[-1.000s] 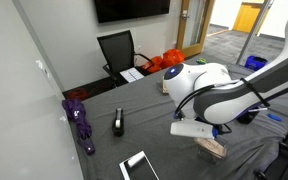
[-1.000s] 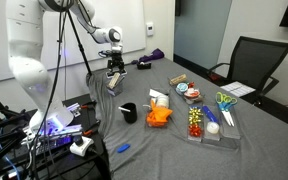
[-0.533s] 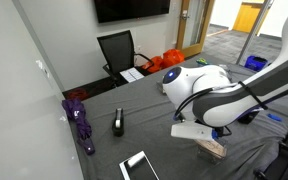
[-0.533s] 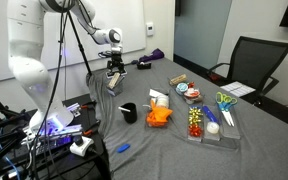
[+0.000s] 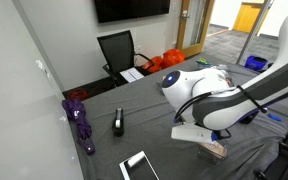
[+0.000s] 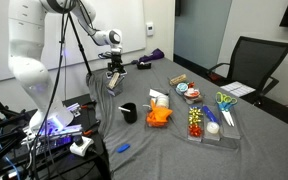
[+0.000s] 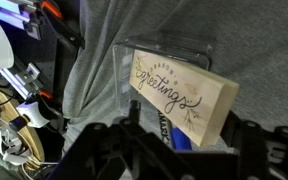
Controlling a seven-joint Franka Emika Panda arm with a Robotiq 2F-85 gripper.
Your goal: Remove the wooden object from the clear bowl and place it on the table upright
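In the wrist view the wooden object, a light tan block with "greetings" in script, lies tilted in the clear bowl, over a blue marker. My gripper is open, with one finger on each side of the block, low over the bowl. In an exterior view the gripper hangs over the block on the dark grey table. In an exterior view the gripper is at the bowl, near the table's far corner.
A black stapler-like thing, a purple object and a tablet lie nearby. A black cup, an orange object and clear trays of small items stand mid-table. Cables hang past the table edge.
The gripper has sunk slightly toward the bowl. The block and bowl have not moved.
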